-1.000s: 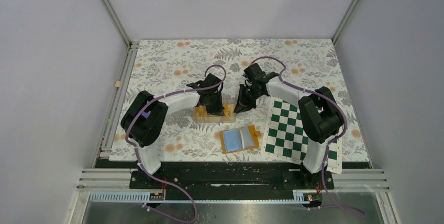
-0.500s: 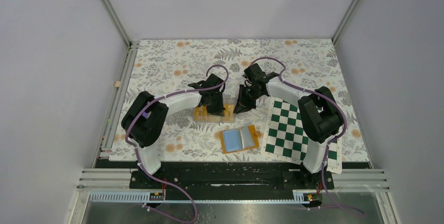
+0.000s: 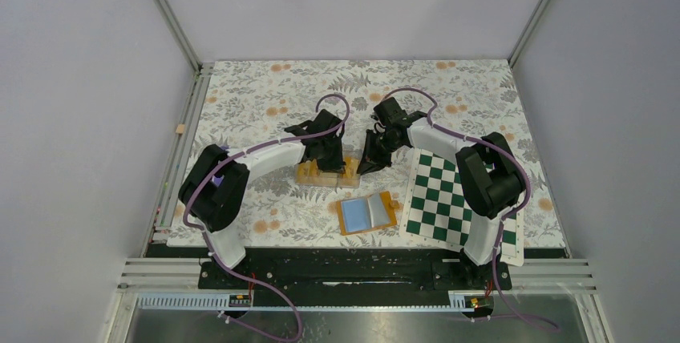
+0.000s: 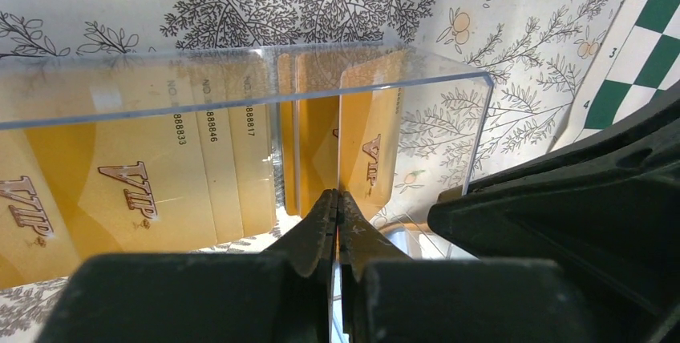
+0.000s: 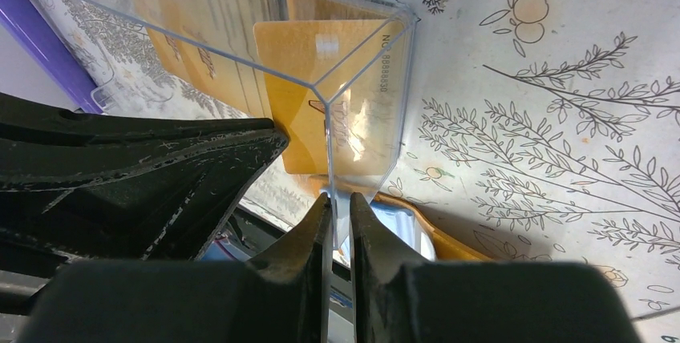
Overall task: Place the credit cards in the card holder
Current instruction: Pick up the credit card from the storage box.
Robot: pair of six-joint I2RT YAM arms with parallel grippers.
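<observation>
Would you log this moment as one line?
left fingers: pinch credit card | right fingers: clamp clear box wall | card holder: open

Both my arms, from overhead and from the wrist cameras.

From my seat the left arm [image 3: 277, 157] and right arm [image 3: 433, 139] look like twins. Each has smooth white shells on the long links and bulky black housings at the joints. A thin purple cable [image 3: 332, 97] runs from each base along the outside of the arm and stands off in a loose loop by the wrist. Both bases are bolted to one black base plate [image 3: 353, 267] along the near edge of the worktop [image 3: 240, 94]. On the wrist feeds the jaws are matte black, tapering to narrow tips. Their faces are scuffed with fine pale scratches and flecks of dust.
</observation>
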